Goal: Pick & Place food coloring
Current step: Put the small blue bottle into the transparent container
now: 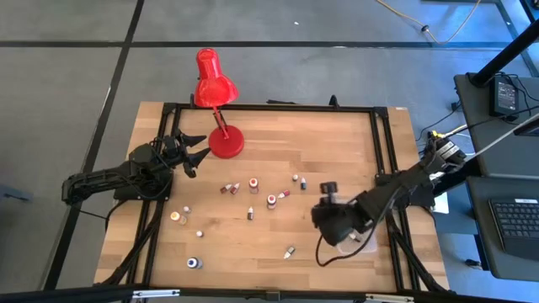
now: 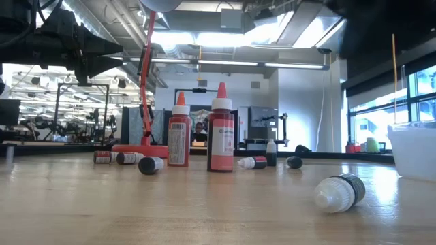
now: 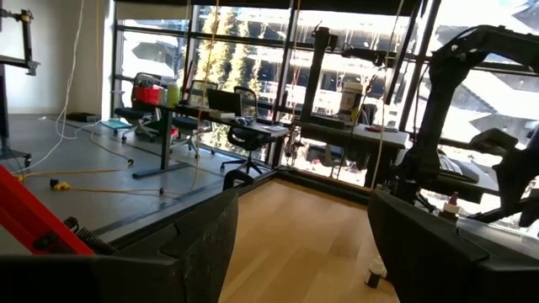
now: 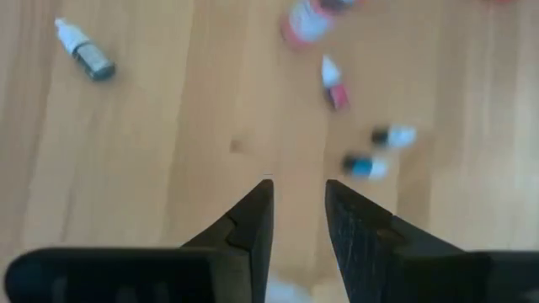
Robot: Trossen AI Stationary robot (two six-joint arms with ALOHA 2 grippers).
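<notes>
Food coloring (image 1: 271,201) scattered; right gripper (image 4: 299,195) apparently empty

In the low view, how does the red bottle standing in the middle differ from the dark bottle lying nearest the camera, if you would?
The red bottle stands upright; the dark bottle lies on its side. The red bottle has a pointed red tip, while the dark bottle has a white ribbed cap. The red bottle stands among other bottles farther back; the dark bottle lies alone in front. Both rest on the wooden table, untouched by any gripper.
</notes>
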